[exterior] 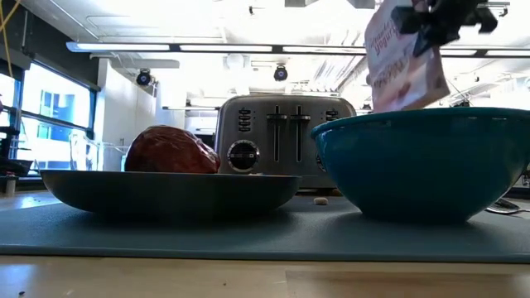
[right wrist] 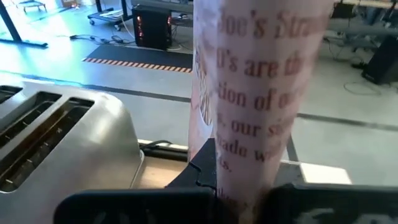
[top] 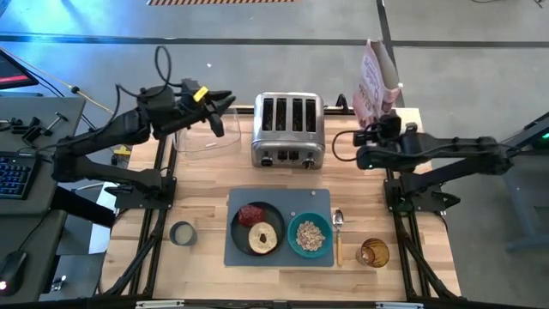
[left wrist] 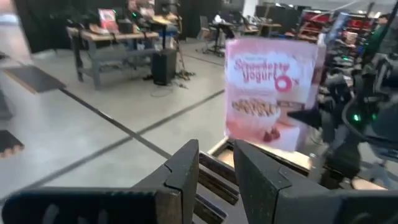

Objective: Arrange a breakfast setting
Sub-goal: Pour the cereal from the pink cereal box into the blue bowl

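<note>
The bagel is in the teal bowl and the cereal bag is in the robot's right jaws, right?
Not quite: the high view shows the bagel on the dark grey plate; the teal bowl holds cereal. The right gripper does hold the cereal bag.

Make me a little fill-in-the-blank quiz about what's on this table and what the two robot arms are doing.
1. The right gripper is shut on the tall pink-and-white cereal ____.
2. On the dark grey plate, the tan ring lies beside a dark-red ____.
3. The teal bowl holds beige ____.
4. The wooden-handled spoon lies between the bowl and an amber ____.

Missing words: bag; lump; cereal; glass
</note>
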{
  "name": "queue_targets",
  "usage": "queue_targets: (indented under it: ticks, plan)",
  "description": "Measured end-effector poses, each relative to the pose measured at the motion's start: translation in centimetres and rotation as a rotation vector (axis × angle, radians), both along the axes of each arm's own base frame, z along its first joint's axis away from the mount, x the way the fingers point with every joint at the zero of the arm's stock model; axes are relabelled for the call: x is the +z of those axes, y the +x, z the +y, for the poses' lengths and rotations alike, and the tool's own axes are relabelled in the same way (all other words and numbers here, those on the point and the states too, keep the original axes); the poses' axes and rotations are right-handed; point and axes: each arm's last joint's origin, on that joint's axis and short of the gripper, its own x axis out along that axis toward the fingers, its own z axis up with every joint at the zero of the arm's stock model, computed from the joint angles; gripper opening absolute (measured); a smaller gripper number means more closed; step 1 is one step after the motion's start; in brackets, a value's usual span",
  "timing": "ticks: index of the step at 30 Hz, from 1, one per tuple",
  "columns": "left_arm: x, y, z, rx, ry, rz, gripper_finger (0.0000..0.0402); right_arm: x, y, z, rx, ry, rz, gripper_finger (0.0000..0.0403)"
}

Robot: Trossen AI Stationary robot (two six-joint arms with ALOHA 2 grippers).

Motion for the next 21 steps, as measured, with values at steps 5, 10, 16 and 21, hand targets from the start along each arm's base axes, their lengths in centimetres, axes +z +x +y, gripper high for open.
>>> queue_targets:
  ticks: [5, 10, 16, 21]
  plan:
    - [0.3, -1.4, -0.2, 0.043, 0.036, 0.026, 0.0090, -2.9, 0.9, -0.1, -0.004, 0.015, -0.050, 0.0000]
    - [0.5, -2.2, -0.4, 0.054, 0.039, 0.026, 0.0090, -5.6, 1.4, 0.0, 0.000, 0.031, -0.074, 0.0000]
    - [0.7, -2.6, -0.5, 0.055, 0.042, 0.015, 0.0090, -9.0, 1.2, -0.2, -0.029, 0.089, -0.119, 0.0000]
    - [0.7, -2.6, -0.5, 0.054, 0.054, 0.025, 0.0090, -10.8, 0.8, -0.5, -0.037, 0.136, -0.100, 0.0000]
